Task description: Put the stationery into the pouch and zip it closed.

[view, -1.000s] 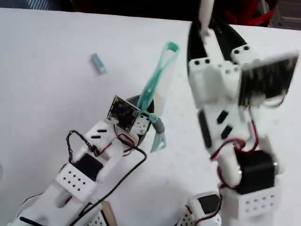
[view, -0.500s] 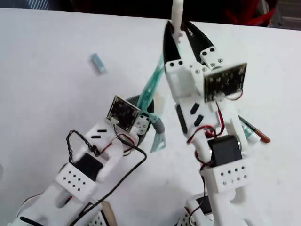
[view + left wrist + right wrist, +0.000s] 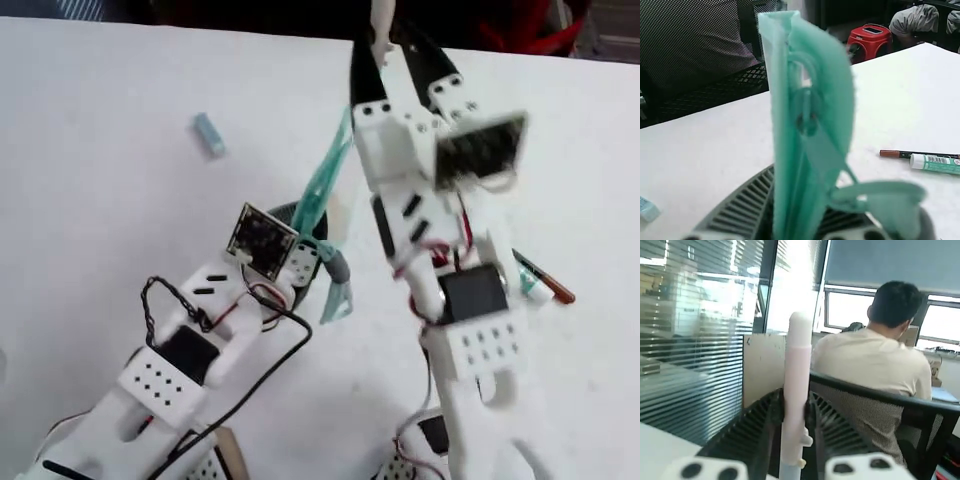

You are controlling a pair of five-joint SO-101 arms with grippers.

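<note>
- Two SO-101 arms work over a white table. The left arm comes in from the near left corner. The right arm rises on the right side.
- One teal pouch is the largest of the stationery things. It stands on edge near the middle of the table. In the high view it is a thin strip running up and away from the left arm's wrist camera.
- The left gripper sits low at the pouch's near end, its jaws clamped on the pouch and holding it upright.
- The right gripper is raised over the far edge of the table, just beyond the pouch's upper end. Its jaws are closed tight on a pale pink pen.
- That pen stands upright between the ribbed jaws, with most of its length sticking out past the fingertips.
- One dark pen with a reddish-brown end lies flat on the table to the right of the pouch. The high view shows it partly under the right arm.
- One white-and-green tube lies just beside the dark pen.
- One pale-blue block lies alone on the left part of the table, well apart from the pouch.
</note>
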